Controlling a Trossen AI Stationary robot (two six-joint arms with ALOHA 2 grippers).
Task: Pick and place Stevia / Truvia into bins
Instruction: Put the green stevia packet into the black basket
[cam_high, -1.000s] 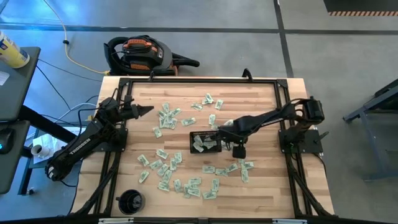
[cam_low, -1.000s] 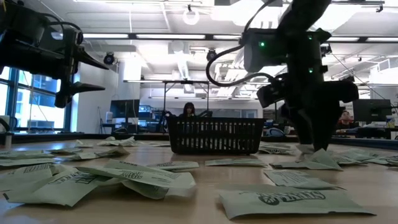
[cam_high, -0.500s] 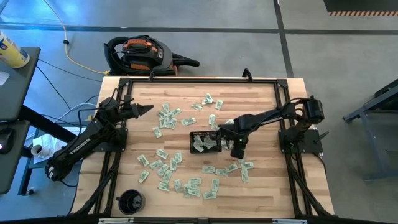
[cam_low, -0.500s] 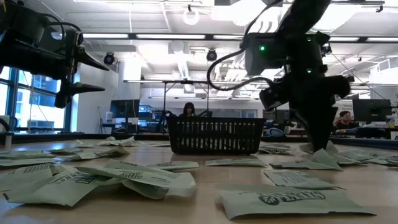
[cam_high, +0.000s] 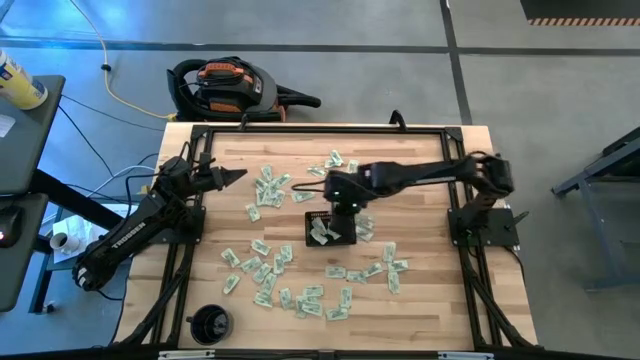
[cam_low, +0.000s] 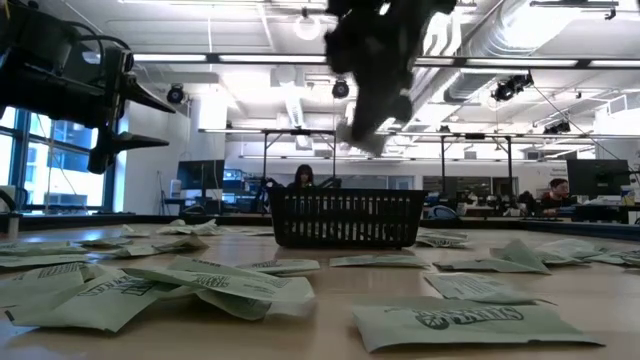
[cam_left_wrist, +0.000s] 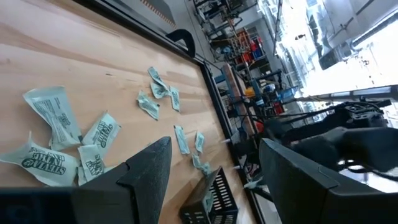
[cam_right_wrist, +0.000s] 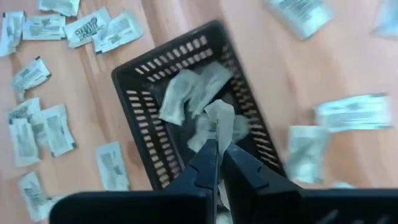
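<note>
1. The right tool (cam_right_wrist: 217, 152) hangs over the black tray (cam_right_wrist: 140, 71), clenched on one sachet (cam_right_wrist: 221, 118) by its edge.
2. Each sachet looks featherlight, thin and limp; it probably bends and slips easily, so a pinch at a lifted edge or corner seems best.
3. More sachets (cam_high: 262, 272) lie scattered across the table (cam_high: 416, 134), a few already inside the tray.
4. The tray's low walls leave an open top for dropping; neighbouring packets crowd its sides.
5. The left tool (cam_high: 235, 177) waits released near the table's left edge.
</note>
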